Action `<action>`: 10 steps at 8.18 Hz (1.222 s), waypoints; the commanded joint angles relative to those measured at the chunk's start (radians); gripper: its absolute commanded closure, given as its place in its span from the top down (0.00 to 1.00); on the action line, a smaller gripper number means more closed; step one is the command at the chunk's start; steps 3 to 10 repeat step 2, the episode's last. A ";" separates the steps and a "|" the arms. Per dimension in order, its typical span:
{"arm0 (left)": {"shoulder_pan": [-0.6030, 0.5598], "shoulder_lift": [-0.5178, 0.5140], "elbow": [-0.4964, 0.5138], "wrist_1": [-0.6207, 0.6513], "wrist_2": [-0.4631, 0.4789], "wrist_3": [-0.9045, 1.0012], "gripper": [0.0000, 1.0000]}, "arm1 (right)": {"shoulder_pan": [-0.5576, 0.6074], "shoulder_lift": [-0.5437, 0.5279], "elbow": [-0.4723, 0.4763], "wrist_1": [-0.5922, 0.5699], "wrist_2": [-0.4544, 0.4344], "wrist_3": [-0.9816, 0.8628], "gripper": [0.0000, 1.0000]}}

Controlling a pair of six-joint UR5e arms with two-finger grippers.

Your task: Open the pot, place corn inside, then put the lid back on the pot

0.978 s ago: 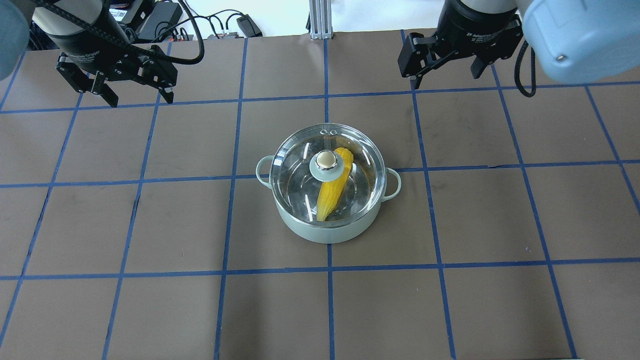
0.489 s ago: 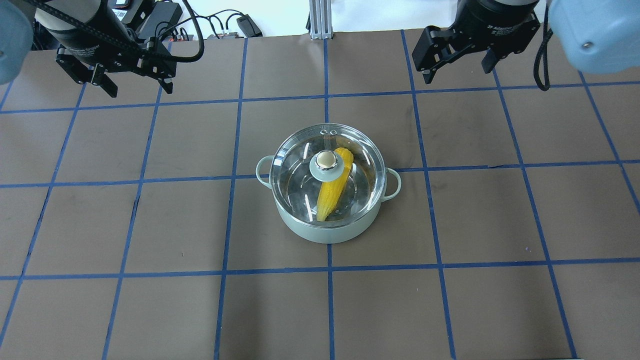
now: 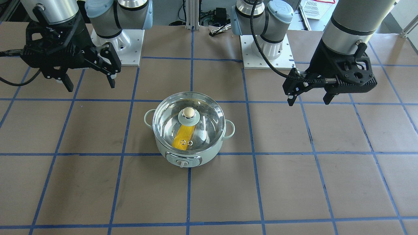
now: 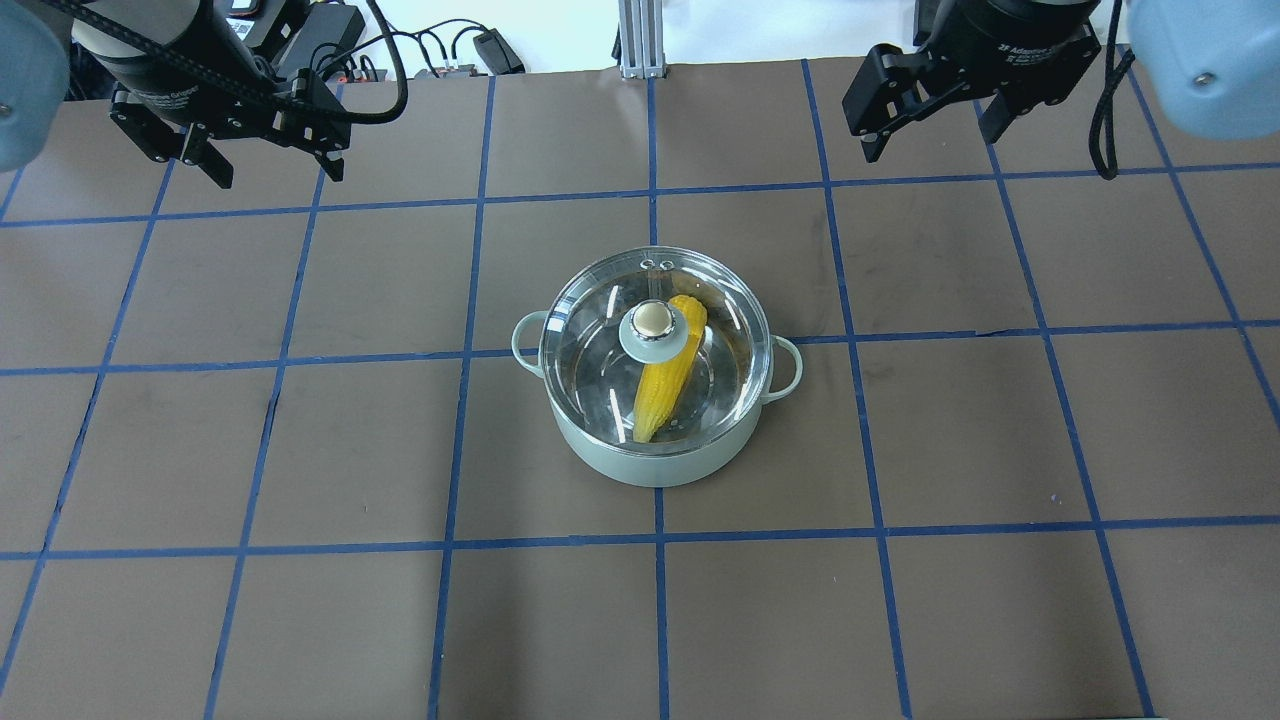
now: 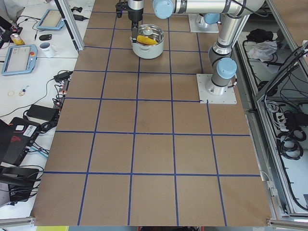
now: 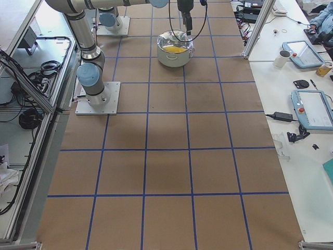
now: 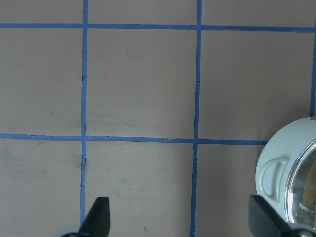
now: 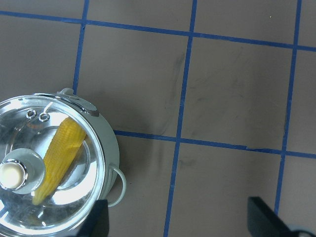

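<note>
Hovering splayed: left hand (image 4: 278,176), right hand (image 4: 930,145).

My table (image 4: 300,620) is covered in brown sheeting, split into big squares by blue tape (image 4: 660,600). An aluminium post (image 4: 634,40) stands at the middle of the far edge. Past that there's a white bench (image 6: 270,99) with a teach pendant (image 6: 314,108) and a mug (image 6: 284,58). On the opposite side, black cables (image 5: 288,144) hang along a metal frame. The lighting's bright and even, barely any shadows.
</note>
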 commanded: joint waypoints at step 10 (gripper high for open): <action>0.000 -0.007 0.001 0.006 -0.003 -0.003 1.00 | -0.004 -0.002 0.003 0.003 0.002 -0.114 1.00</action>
